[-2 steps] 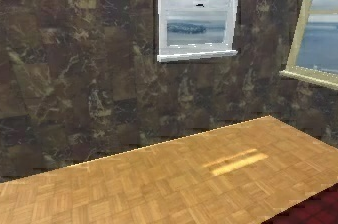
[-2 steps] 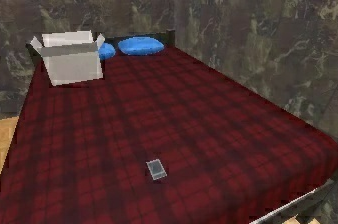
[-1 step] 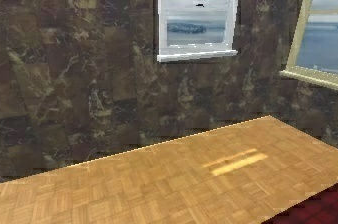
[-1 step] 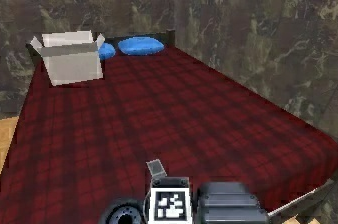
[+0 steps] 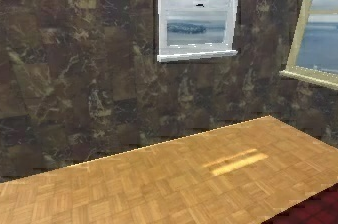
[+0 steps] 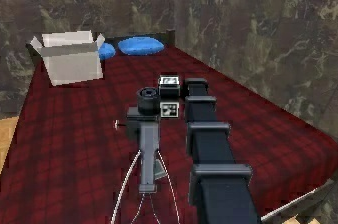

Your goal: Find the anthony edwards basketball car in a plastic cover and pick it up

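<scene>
A room walled in dark marbled stone (image 5: 67,80) is seen in the forward view, with two windows (image 5: 197,28) set high in it and a parquet floor (image 5: 177,175) running beneath. In the arm side view a bed (image 6: 267,130) under a dark red checked cover is spread out. On its far end an open cardboard box (image 6: 69,55) is stood, and just beside that a blue pillow (image 6: 142,45) is laid.

The arm (image 6: 212,150) is extended out over the bed, with the hand (image 6: 149,185) carried to the left of its marked white squares (image 6: 169,82). The hand's thin fingers are lost at the picture's bottom edge. How the fingers are set cannot be told, nor whether anything is held.

Where the card in its plastic cover lies cannot be told for certain. A small flat, glossy shape that could be taken for it can be made out on the red cover, just by the hand. The inside of the box is hidden by its walls and flaps.

The step in hand is judged to be the pickup, with the hand brought over the card. The bed beneath the hand is judged the card's likeliest place. The next move would call for the hand to be brought down onto the card, with the base kept still. Only once the card is gripped should the arm be lifted.
</scene>
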